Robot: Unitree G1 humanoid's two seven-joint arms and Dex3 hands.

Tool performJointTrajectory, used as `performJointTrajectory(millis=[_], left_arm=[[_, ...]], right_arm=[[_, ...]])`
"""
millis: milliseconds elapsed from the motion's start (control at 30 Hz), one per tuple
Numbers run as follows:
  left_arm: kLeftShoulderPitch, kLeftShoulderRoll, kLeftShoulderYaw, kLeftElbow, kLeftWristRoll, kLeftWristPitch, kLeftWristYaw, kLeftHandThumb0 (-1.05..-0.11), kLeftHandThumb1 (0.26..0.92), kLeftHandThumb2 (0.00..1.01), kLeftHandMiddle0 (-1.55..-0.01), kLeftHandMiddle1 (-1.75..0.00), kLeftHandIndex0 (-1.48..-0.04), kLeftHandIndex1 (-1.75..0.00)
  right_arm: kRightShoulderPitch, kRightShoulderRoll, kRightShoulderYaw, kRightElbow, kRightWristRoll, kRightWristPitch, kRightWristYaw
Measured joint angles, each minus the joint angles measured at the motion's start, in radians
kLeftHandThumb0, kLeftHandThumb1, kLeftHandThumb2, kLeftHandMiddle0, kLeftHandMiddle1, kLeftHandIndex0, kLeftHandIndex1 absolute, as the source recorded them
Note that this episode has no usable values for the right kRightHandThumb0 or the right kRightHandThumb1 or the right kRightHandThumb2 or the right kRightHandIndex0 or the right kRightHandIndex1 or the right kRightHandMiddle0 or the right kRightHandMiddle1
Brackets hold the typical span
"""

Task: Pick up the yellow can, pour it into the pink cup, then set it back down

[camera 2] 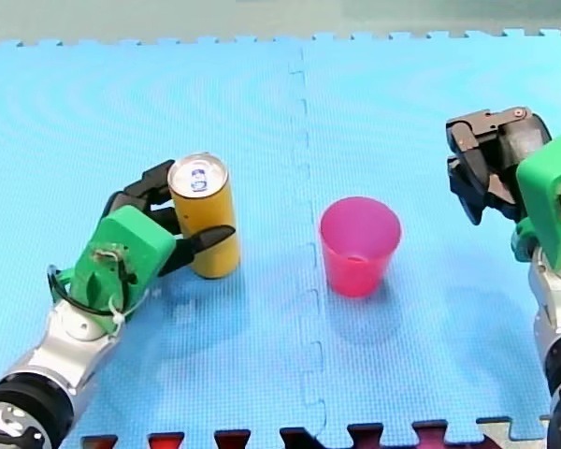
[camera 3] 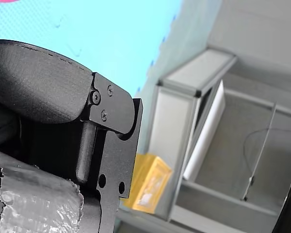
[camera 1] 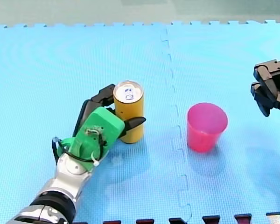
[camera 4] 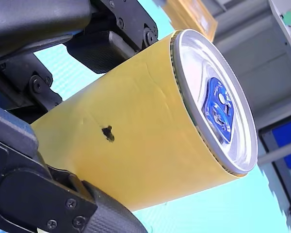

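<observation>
The blue foam mat covered the whole work surface. The left arm came in from about 7 o'clock, and the left hand was wrapped around the yellow can. Its thumb crossed the can's near side and its two fingers curved around the far side at roughly 10 o'clock. The second wrist view showed the same grasp close up, with black finger links pressed against the yellow wall on both sides. The right hand sat well apart at the mat's 3 o'clock edge, curled and holding nothing.

The can stood upright with its long axis vertical and its silver top and blue tab facing up. Its base appeared to be on the mat, so the lift looked not yet begun. The pink cup stood upright and mouth-up at about 3 o'clock from the can, near it but not touching, just across the mat seam.

The pour would likely depend on that line. The can would need to be carried toward 3 o'clock and tipped that way so its rim cleared the cup's lip, and the left hand was the one placed to do it.
</observation>
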Motion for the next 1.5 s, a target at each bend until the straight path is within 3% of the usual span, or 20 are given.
performJointTrajectory(millis=[433, 1033, 1267, 1500], left_arm=[[0.0, 0.008, -0.013, 0.003, 0.006, -0.009, 0.01, -0.431, 0.819, 0.0, -1.29, -0.08, -1.16, -0.02], [-0.001, 0.007, 0.066, 0.004, -0.099, 0.003, -0.147, -0.383, 0.806, 0.0, -1.31, -0.04, -1.19, -0.01], [-0.044, 0.019, 0.069, -0.006, -0.093, -0.008, -0.129, -0.377, 0.802, 0.0, -1.33, -0.04, -1.2, -0.01], [-0.054, 0.028, 0.063, -0.007, -0.077, -0.017, -0.113, -0.37, 0.802, 0.0, -1.34, -0.03, -1.2, 0.0]], right_arm=[[0.0, 0.0, 0.0, 0.002, -0.001, 0.0, -0.002], [-0.002, 0.003, -0.006, 0.006, 0.007, 0.0, 0.008], [-0.002, 0.008, -0.006, 0.007, 0.007, 0.0, 0.007], [-0.003, 0.014, -0.004, 0.008, 0.006, 0.0, 0.002]])
